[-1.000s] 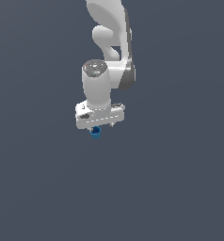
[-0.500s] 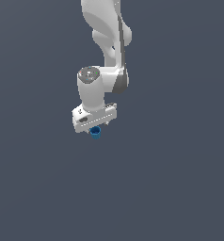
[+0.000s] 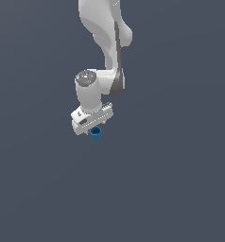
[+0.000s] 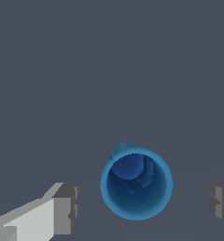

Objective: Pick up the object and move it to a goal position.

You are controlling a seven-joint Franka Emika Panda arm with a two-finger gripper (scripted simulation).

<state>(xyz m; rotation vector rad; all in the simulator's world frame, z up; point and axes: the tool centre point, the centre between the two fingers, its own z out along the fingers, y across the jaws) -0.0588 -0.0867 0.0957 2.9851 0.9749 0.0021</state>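
Observation:
The object is a tiny bright blue cup (image 3: 95, 133) with a darker hollow top, and it stands upright just under the white hand. My gripper (image 3: 92, 126) is directly above it. In the wrist view the cup (image 4: 136, 184) sits between my two grey fingertips (image 4: 67, 208), nearer one than the other. A clear gap shows on each side, so the gripper (image 4: 143, 207) is open and not touching the cup. No goal marker shows in either view.
The white arm (image 3: 107, 42) rises from the hand toward the exterior view's top. Around the cup there is only a plain dark grey surface (image 3: 171, 179). No other object shows.
The hand has turned and shifted slightly toward the exterior view's left over the cup, and the upper arm has swung with it. The cup has stayed in place.

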